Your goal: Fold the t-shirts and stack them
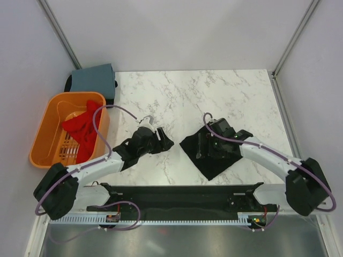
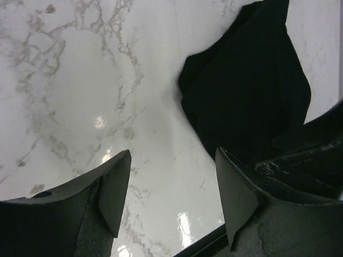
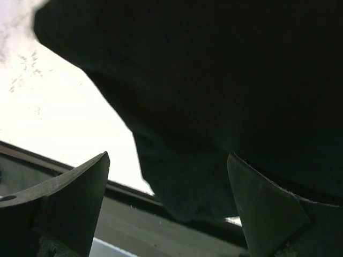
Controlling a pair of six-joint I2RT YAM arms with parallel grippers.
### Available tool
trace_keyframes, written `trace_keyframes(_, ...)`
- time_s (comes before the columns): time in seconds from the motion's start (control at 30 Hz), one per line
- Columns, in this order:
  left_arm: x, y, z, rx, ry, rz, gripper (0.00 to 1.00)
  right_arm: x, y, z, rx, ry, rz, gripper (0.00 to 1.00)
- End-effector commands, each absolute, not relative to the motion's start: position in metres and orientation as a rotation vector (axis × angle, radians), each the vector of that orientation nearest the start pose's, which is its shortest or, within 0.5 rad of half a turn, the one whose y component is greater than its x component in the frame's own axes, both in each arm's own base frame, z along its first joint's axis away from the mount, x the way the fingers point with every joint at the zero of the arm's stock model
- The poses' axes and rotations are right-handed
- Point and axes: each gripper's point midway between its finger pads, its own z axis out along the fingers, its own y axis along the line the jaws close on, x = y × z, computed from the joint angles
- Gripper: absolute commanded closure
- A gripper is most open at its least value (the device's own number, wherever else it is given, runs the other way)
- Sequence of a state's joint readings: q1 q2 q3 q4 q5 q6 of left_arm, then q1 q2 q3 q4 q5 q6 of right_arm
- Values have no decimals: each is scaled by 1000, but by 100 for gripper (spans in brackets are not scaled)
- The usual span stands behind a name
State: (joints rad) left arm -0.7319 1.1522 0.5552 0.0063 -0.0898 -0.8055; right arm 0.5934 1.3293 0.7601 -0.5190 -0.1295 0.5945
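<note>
On the white marble-patterned table (image 1: 214, 96), glossy and hard, everything is lying within the arms' reach. At its left edge the orange slotted basket (image 1: 45, 128) is sitting, rigid plastic, with the red t-shirt (image 1: 80, 126) slumping crumpled inside it. Beyond the basket, the blue-grey t-shirt (image 1: 94, 79) is lying as a flat folded block in the far corner. The black t-shirt (image 1: 211, 166) is resting right of centre, soft matte cloth folded to a rough square set cornerwise, one corner pointing at the bases, with no clear long axis. The right gripper (image 3: 167, 160) is hanging directly over it, jaws spread wide and gripping nothing, so this arm is much the nearer. The left gripper (image 2: 172, 155) is hovering over bare marble, jaws apart and empty, the black cloth lying just to its right.
</note>
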Motion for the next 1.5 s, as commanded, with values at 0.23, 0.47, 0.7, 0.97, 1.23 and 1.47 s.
trace_keyframes(0.23, 236, -310, 66, -167, 2228, -1133, 27, 216, 197, 128, -2, 2644, 585, 2)
trace_keyframes(0.47, 228, -326, 47, -209, 2205, -1234, 27, 208, 194, 115, 20, 2662, 597, 2)
trace_keyframes(0.7, 240, -332, 4, -425, 2356, -1072, 21, 205, 192, 115, 30, 2652, 602, 2)
trace_keyframes(0.97, 251, -380, -13, -415, 2424, -1046, 56, 200, 189, 117, 19, 2639, 607, 2)
trace_keyframes(1.23, 290, -368, 29, -265, 2369, -941, 98, 201, 171, 154, 178, 2446, 639, 2)
trace_keyframes(1.47, 371, -276, 115, -94, 2276, -523, 98, 203, 172, 147, 257, 2264, 781, 2)
